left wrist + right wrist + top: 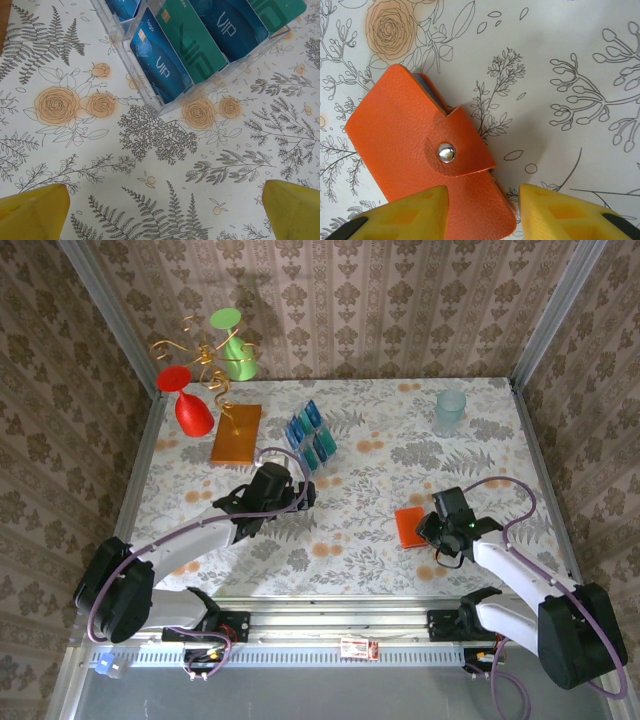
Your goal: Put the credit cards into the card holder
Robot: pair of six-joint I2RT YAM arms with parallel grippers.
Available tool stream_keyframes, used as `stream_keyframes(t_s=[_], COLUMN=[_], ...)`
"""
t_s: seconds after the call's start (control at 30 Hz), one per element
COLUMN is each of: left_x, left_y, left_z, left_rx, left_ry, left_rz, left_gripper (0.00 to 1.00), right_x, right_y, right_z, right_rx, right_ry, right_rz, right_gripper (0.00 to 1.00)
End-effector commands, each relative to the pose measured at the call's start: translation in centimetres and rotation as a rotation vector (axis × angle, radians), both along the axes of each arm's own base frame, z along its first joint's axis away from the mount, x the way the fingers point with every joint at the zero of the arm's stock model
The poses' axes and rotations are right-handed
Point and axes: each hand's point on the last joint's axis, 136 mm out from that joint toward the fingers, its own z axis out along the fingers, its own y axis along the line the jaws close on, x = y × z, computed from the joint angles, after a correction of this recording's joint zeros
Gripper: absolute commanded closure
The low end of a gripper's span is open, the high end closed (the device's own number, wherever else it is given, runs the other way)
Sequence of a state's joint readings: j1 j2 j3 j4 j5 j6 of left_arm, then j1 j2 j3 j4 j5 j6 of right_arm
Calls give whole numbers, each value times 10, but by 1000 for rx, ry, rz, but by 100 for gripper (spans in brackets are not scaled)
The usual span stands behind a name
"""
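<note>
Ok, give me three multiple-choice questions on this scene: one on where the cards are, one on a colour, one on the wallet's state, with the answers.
1. Where are the credit cards?
A) inside the card holder
B) standing in the clear rack
C) in a drawer

2. What colour is the card holder?
A) green
B) black
C) orange

3. What state is the card holder in?
A) snapped shut
B) unfolded flat, pockets showing
C) torn in half

Answers:
1 B, the left wrist view shows them upright in its slots.
2 C, it is orange in the top and right wrist views.
3 A, the tab is fastened down at the snap.
</note>
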State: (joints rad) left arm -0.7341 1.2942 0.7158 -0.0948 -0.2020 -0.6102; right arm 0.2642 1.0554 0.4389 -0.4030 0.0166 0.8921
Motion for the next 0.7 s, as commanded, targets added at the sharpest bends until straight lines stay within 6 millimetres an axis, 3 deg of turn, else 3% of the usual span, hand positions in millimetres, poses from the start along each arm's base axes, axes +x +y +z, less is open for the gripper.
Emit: stream_keyframes(t_s=[0.0, 0.3, 0.37, 0.57, 0.67], left_x=[0, -1, -2, -2, -3], left_y=[-7, -10, -11, -10, -10], left_z=[7, 6, 6, 4, 3], left_rx=[-17, -11, -10, -6, -6], left_ry=[0, -1, -2, -2, 1], left_rz=[-5, -12, -11, -7, -7], left_gripper=[0, 0, 0, 0, 0], right_x=[-4, -5, -5, -4, -4], right_y=[2, 3, 3, 6, 6], right_z=[-9, -12, -13, -16, -16], right_rx=[34, 84, 95, 183, 222], right_ry=[19, 17, 13, -4, -16], right_rz=[-14, -31, -35, -65, -78], right_gripper=[59, 64, 70, 98, 100])
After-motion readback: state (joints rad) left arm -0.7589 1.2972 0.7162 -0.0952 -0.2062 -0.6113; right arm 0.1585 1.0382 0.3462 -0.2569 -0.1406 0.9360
